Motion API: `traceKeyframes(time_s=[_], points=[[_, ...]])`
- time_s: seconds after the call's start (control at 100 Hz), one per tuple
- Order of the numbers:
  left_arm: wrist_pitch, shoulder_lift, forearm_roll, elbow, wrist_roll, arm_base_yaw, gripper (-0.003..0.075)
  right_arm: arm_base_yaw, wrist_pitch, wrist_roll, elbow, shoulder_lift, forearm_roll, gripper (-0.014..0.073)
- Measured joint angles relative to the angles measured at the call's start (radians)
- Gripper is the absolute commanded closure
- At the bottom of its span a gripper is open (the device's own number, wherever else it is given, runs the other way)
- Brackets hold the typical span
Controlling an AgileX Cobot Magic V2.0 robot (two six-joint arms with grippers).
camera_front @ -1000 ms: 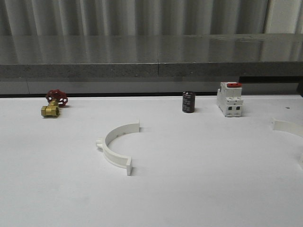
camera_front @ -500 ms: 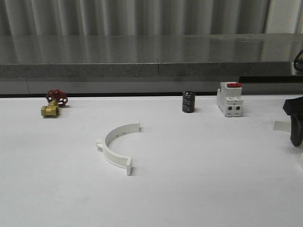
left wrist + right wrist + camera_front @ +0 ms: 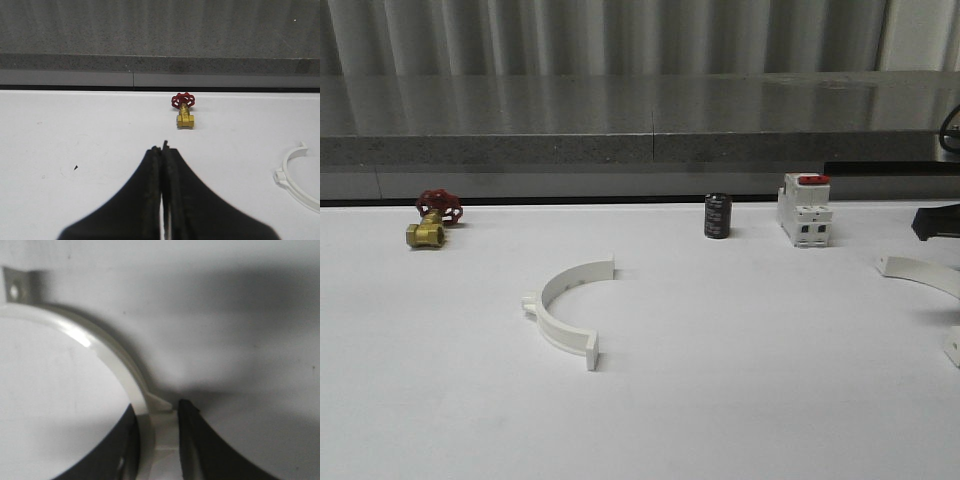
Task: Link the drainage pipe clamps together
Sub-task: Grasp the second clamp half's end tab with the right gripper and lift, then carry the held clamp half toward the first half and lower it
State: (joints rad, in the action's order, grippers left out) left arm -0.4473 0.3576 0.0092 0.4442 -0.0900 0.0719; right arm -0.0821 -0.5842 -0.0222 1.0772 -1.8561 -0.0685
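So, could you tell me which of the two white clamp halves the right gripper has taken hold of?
The clamp half at the table's right edge: the right gripper is shut on its band. The other half lies untouched mid-table.

A: Front view: low, facing forward across the white table (image 3: 740, 400) toward the grey ledge (image 3: 620, 148).
B: Left wrist view: also forward, set back; shares the red-handled valve (image 3: 183, 111) (image 3: 432, 220) and one half-ring (image 3: 295, 177) (image 3: 568, 308).
A: Right wrist view: very near, pressed against another half-ring (image 3: 95, 347).

Frame edge crops the right clamp half (image 3: 925, 272) and right pincer (image 3: 938, 222).
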Motion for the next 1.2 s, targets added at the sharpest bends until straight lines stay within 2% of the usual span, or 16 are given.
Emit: traceKeyframes(time_s=[0.38, 0.72, 0.91, 1.2], points=[[0.0, 0.0, 0.0, 0.0, 0.0, 0.0, 0.074, 0.0, -0.005, -0.002, 0.006, 0.0, -0.008, 0.0496], [0.0, 0.0, 0.0, 0.0, 0.0, 0.0, 0.074, 0.017, -0.093, -0.031, 0.078, 0.054, -0.051, 0.0496], [0.0, 0.0, 0.0, 0.0, 0.0, 0.0, 0.074, 0.089, -0.121, -0.101, 0.082, 0.091, -0.052, 0.0496], [0.0, 0.0, 0.0, 0.0, 0.0, 0.0, 0.074, 0.285, -0.123, -0.257, 0.082, 0.093, -0.04, 0.0496]])
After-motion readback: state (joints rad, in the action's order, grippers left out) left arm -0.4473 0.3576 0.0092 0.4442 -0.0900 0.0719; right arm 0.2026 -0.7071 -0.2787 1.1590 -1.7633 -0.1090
